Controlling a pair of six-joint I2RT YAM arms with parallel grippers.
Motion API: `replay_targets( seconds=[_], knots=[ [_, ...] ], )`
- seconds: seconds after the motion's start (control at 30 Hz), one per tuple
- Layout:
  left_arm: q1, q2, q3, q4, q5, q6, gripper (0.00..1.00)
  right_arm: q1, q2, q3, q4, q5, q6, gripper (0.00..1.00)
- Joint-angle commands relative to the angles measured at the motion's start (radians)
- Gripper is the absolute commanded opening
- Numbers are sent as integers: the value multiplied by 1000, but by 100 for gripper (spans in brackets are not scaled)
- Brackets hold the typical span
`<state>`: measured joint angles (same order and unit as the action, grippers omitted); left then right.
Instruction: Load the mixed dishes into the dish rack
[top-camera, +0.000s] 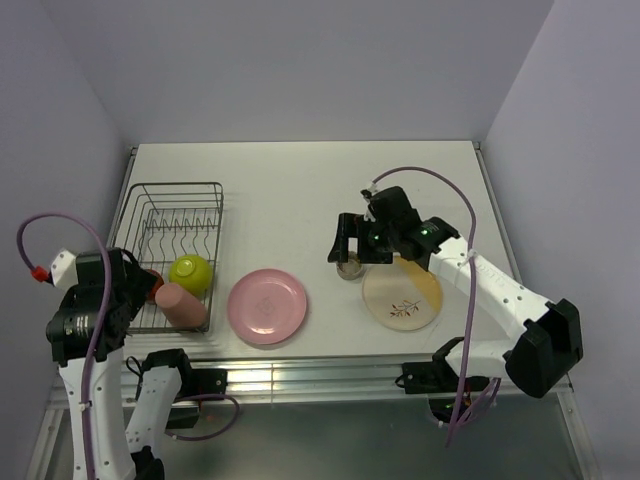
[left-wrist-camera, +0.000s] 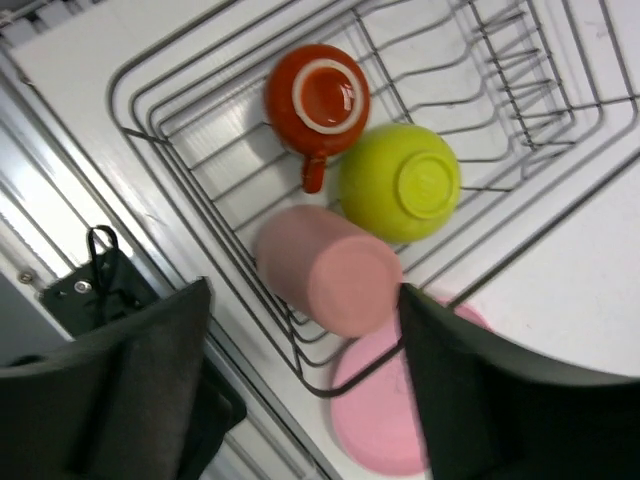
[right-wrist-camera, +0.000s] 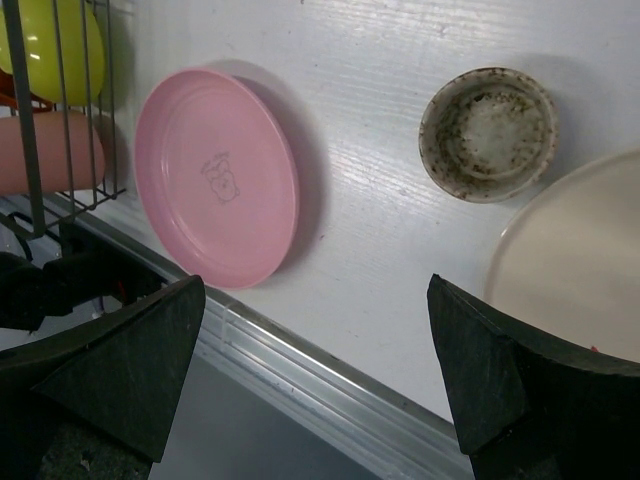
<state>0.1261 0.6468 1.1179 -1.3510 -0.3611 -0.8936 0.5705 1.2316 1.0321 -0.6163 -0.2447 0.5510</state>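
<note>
Left hand (left-wrist-camera: 303, 292) is spread wide and grips nothing; it hangs at the lower left of the top view, over the near end of the rack (top-camera: 180, 190), with the salmon cup (left-wrist-camera: 325, 270) showing between its fingers (left-wrist-camera: 150, 380). Right hand (right-wrist-camera: 315, 290) is also spread and empty, poised above the desk (top-camera: 300, 190) right of centre, almost over the grey cup (right-wrist-camera: 489, 132). Nearest the front edge, the pink plate lies flat on the desk just right of the rack, outside its rim. The cream plate (top-camera: 402, 293) lies flat at the lower right, with the grey cup standing mouth-up just beside its upper-left edge. Inside the rack's near end, the salmon cup stands upside down beside the bowl (left-wrist-camera: 405, 185), which shows its base. Beyond them sits the mug (left-wrist-camera: 318, 98), its handle pointing towards the salmon cup; which way up it sits, I cannot tell.
</note>
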Motion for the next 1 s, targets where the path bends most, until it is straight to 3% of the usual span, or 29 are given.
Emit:
replay_targets(
  seconds=[0.0, 0.03, 0.07, 0.1, 0.13, 0.47, 0.7, 0.83, 0.97],
  knots=[
    [4, -15, -50, 50, -117, -16, 74, 45, 23, 75, 13, 54, -20, 99],
    [4, -15, -67, 64, -127, -19, 39, 49, 25, 83, 4, 61, -19, 99],
    [4, -7, -73, 85, -128, -18, 20, 52, 23, 89, 3, 65, -17, 100],
    [4, 2, -79, 116, -128, -27, 3, 52, 16, 91, 1, 74, -16, 99],
    [4, 11, -92, 131, -116, -34, 0, 54, 12, 94, -3, 79, -11, 99],
    [6, 189, -179, 285, -174, -123, 0, 58, 12, 88, -20, 85, -22, 99],
    [23, 252, -199, 348, -139, -142, 0, 58, 22, 65, -2, 90, -29, 100],
    [24, 246, -144, 342, -148, -140, 0, 58, 61, 46, 24, 58, -25, 100],
    [24, 223, -31, 346, -246, -71, 9, 58, 123, 34, 44, 56, -22, 100]
  ],
)
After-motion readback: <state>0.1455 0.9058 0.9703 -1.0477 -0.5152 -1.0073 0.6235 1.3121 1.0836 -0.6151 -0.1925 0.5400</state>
